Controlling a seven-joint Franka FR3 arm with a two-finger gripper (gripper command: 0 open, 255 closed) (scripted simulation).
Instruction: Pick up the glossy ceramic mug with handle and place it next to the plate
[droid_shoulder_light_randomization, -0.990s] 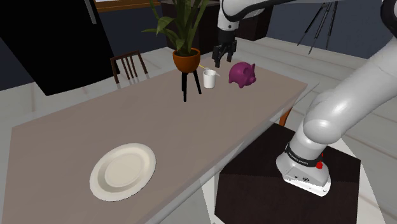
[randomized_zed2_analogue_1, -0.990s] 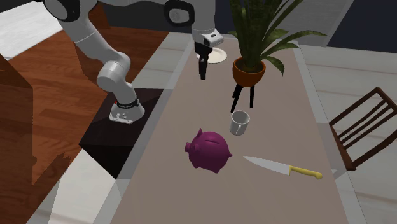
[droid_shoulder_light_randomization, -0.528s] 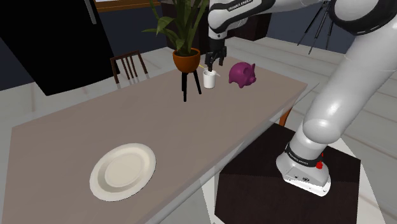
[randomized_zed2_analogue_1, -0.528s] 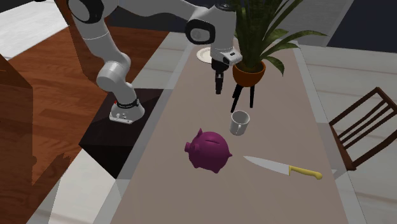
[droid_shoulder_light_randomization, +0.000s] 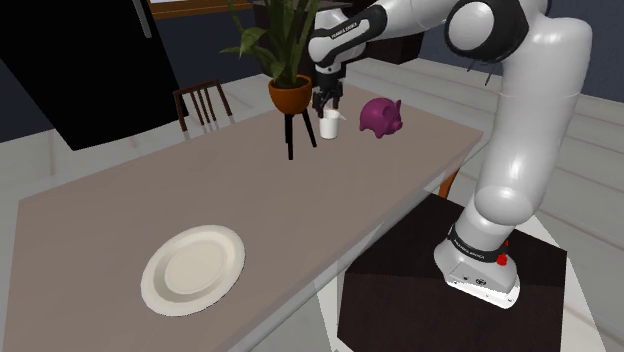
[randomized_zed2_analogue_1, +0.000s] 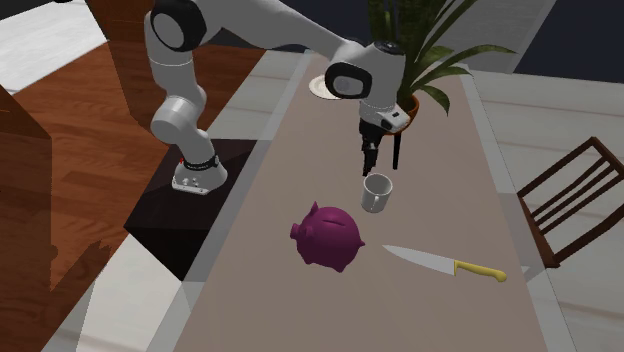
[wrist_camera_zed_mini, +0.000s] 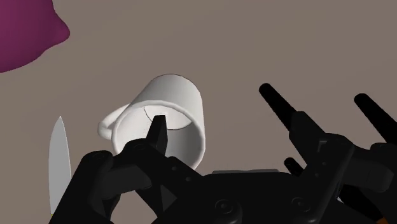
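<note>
Two black fingers stand spread on the claw (droid_shoulder_light_randomization: 326, 103), pinching nothing. The glossy white mug (droid_shoulder_light_randomization: 329, 125) sits upright on the table (droid_shoulder_light_randomization: 120, 210) directly beneath it, mouth open to the claw. In the wrist view one fingertip (wrist_camera_zed_mini: 156, 129) lies over the mug's opening, just inside the rim. The other merges with the black legs of the plant stand (wrist_camera_zed_mini: 299, 121) just beside the claw, so I judge the grip is meant to pinch one wall of the mug rather than span it. That is where trouble could start. The outer finger has little room between mug and stand; going down a shade toward the stand, it could knock a leg and rock the orange pot (droid_shoulder_light_randomization: 291, 94) above. A finger landing on the rim rather than past it would tip the mug or shove it toward the knife (randomized_zed2_analogue_1: 443, 262) and the purple pig (randomized_zed2_analogue_1: 328, 236). Both lie near the mug on the side away from the stand. A thin pinch on a glazed wall may also slip, and the handle's weight, off to one side of the claw, could swing the mug once it is lifted. The plate (droid_shoulder_light_randomization: 193, 268) lies well apart from the claw at the table's other end. The long carry runs close by the stand, so a loose hold would likely fail along the way.
</note>
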